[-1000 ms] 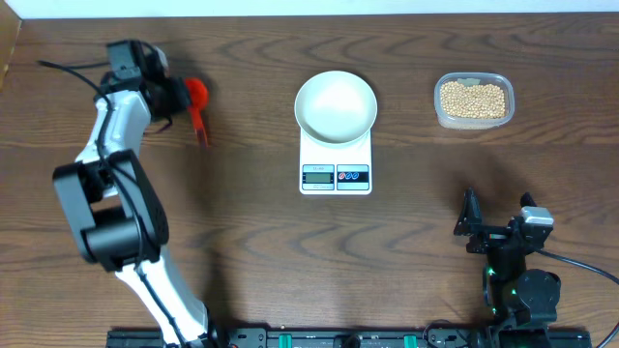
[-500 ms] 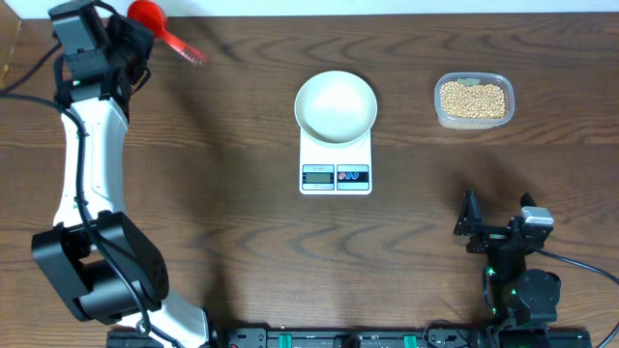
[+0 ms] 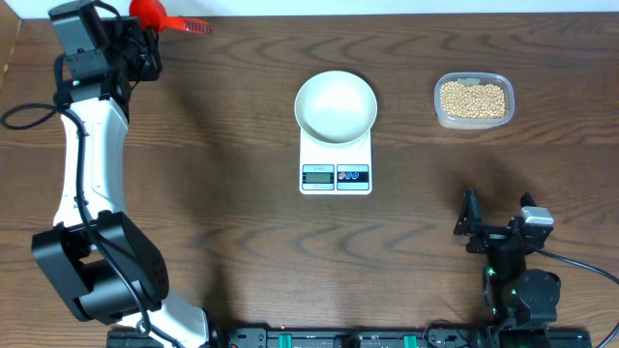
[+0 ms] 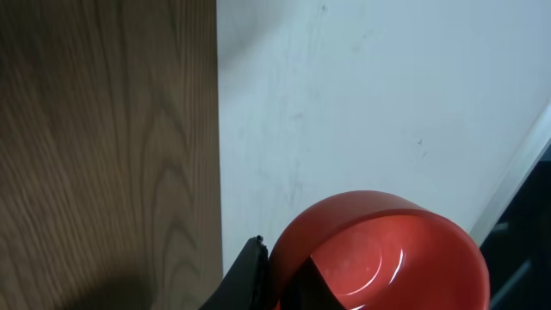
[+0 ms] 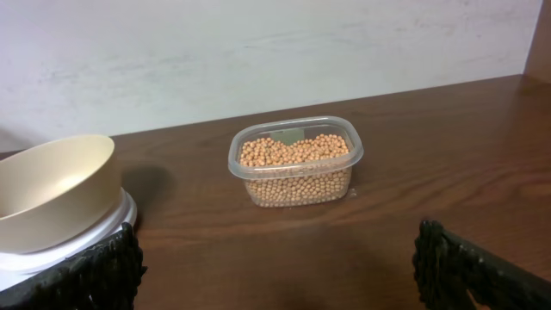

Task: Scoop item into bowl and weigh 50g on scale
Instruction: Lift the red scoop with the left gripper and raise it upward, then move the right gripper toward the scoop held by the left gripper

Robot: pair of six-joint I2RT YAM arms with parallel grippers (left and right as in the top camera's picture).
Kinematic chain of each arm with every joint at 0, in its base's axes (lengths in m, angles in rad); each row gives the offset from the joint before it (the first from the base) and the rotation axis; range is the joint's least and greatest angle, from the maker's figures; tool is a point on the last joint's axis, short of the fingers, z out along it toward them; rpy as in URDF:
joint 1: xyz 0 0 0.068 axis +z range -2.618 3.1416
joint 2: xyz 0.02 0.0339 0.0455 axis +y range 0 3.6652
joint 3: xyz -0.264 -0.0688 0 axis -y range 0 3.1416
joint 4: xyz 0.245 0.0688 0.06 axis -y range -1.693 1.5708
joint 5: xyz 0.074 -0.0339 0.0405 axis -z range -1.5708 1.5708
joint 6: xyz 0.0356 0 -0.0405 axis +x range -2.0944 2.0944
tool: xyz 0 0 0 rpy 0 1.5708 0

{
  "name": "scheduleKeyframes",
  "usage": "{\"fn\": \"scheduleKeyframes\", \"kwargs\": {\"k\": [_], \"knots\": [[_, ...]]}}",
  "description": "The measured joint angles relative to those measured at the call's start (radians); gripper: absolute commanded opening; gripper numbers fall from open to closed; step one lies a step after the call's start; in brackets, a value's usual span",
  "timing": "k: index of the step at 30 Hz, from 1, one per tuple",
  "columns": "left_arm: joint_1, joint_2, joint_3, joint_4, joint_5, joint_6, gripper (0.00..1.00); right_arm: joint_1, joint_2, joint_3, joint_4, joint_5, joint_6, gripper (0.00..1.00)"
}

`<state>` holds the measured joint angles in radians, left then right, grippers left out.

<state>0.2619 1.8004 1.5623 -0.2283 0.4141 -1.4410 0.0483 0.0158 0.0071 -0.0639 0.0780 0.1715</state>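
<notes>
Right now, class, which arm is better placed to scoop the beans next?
Probably left: the left tool is shut on the red scoop, though far from the beans. The right tool sits nearer but open and empty.

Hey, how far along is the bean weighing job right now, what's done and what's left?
Done: the round white bowl sits empty on the small white digital scale. In hand: the left gripper is shut on the red plastic scoop, which is empty and far from the clear plastic tub. Left: every scoop of tan beans from the tub into the bowl, then reaching the target weight.
</notes>
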Motion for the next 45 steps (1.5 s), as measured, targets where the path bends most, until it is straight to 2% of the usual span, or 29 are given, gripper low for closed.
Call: {"fn": "scheduleKeyframes", "kwargs": {"k": [11, 16, 22, 34, 41, 45], "knots": [[0.000, 0.000, 0.000, 0.000, 0.007, -0.029, 0.07, 0.000, 0.002, 0.000, 0.196, 0.005, 0.050, 0.99], [0.000, 0.000, 0.000, 0.000, 0.007, -0.029, 0.07, -0.005, 0.008, 0.014, 0.208, 0.005, 0.094, 0.99], [0.000, 0.000, 0.000, 0.000, 0.007, -0.029, 0.07, -0.045, 0.123, 0.146, 0.206, -0.017, 0.105, 0.99], [0.000, 0.000, 0.000, -0.001, 0.008, -0.029, 0.07, -0.202, 0.679, 0.623, 0.196, -0.227, -0.027, 0.99], [-0.004, 0.000, 0.000, -0.001, 0.008, -0.030, 0.07, -0.355, 1.060, 0.975, 0.197, -0.515, -0.068, 0.99], [-0.026, 0.000, 0.000, -0.001, 0.007, -0.038, 0.07, -0.386, 1.301, 1.197, 0.196, -0.710, -0.065, 0.99]]}}
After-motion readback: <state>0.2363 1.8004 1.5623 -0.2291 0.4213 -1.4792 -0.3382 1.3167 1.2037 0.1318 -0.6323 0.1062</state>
